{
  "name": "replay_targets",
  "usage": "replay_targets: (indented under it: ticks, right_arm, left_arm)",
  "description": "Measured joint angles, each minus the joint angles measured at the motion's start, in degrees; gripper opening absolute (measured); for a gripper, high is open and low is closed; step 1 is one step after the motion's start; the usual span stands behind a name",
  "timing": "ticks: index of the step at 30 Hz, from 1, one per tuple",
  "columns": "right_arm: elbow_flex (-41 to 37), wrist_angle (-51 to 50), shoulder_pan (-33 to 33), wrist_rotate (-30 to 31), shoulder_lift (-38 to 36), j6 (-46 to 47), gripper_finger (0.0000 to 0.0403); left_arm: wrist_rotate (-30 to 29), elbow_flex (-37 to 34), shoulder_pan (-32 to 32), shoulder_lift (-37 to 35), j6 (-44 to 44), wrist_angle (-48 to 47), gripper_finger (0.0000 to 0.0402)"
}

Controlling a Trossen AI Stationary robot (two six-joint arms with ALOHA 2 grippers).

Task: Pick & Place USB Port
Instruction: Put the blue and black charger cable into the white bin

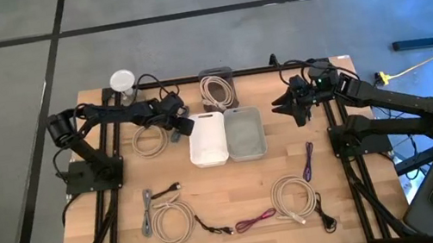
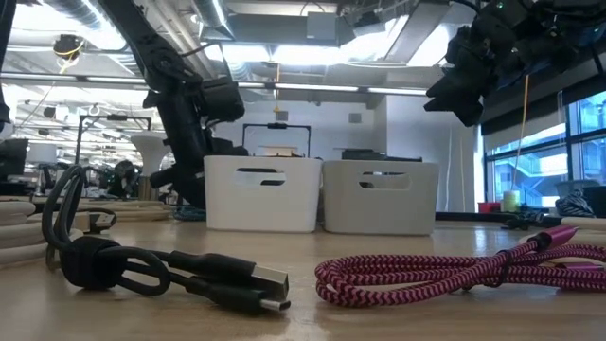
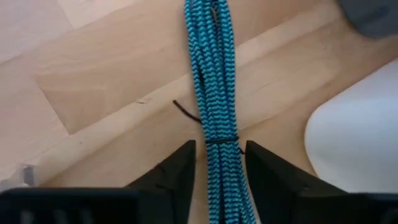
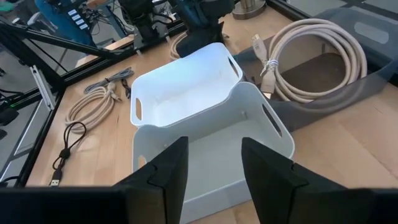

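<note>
A teal braided cable bundle (image 3: 208, 62) lies on the wooden table beside the white bin (image 3: 351, 137). My left gripper (image 3: 221, 144) is low over it, near the white bin's far left corner (image 1: 182, 122), closing on the bundle. The white bin (image 1: 208, 138) and a grey bin (image 1: 244, 132) stand side by side mid-table. My right gripper (image 1: 284, 109) hovers open above the grey bin's right side (image 4: 214, 140), holding nothing. In the high view the left gripper hides the teal cable. My left gripper has the teal bundle between its two fingers (image 3: 180, 171), just behind the black tie (image 3: 221, 155) that binds the several strands. The fingers come slanting down from above. The rest of the bundle stretches away from them, lying on the table.
A dark tray (image 1: 226, 71) at the far edge holds a beige coil. More beige coils (image 1: 148, 139) (image 1: 172, 223) (image 1: 293, 192), a purple cable (image 1: 308, 159), a magenta cable (image 1: 254, 218) and a black cable (image 2: 142, 270) lie around the bins. A white cup (image 1: 122, 81) stands far left.
</note>
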Motion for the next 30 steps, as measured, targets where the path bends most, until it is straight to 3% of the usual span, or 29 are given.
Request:
replay_targets:
  ticks: [5, 7, 15, 26, 30]
  right_arm:
    - [0.0, -0.17, 0.0, 0.0, 0.0, -0.02, 0.0152]
    - [0.0, -0.17, 0.0, 0.0, 0.0, -0.04, 0.0152]
    - [0.0, -2.2, 0.0, 0.0, 0.0, -0.05, 0.0152]
    - [0.0, -2.56, 0.02, 0.18, 0.0, -0.04, 0.0152]
    - [0.0, -2.5, 0.01, 0.18, 0.0, -0.09, 0.0152]
  left_arm:
    - [0.31, -0.06, 0.04, 0.02, 1.04, -0.13, 0.0033]
    - [-0.29, -0.04, 0.03, 0.02, 1.53, -0.09, 0.0016]
    - [-2.61, -0.48, 0.51, -4.47, 4.17, -1.74, 0.0007]
    - [-5.8, -0.35, 2.16, -23.03, 6.97, -5.21, 0.0004]
    - [-3.23, -0.34, 3.03, -29.96, 10.71, 0.23, 0.0004]
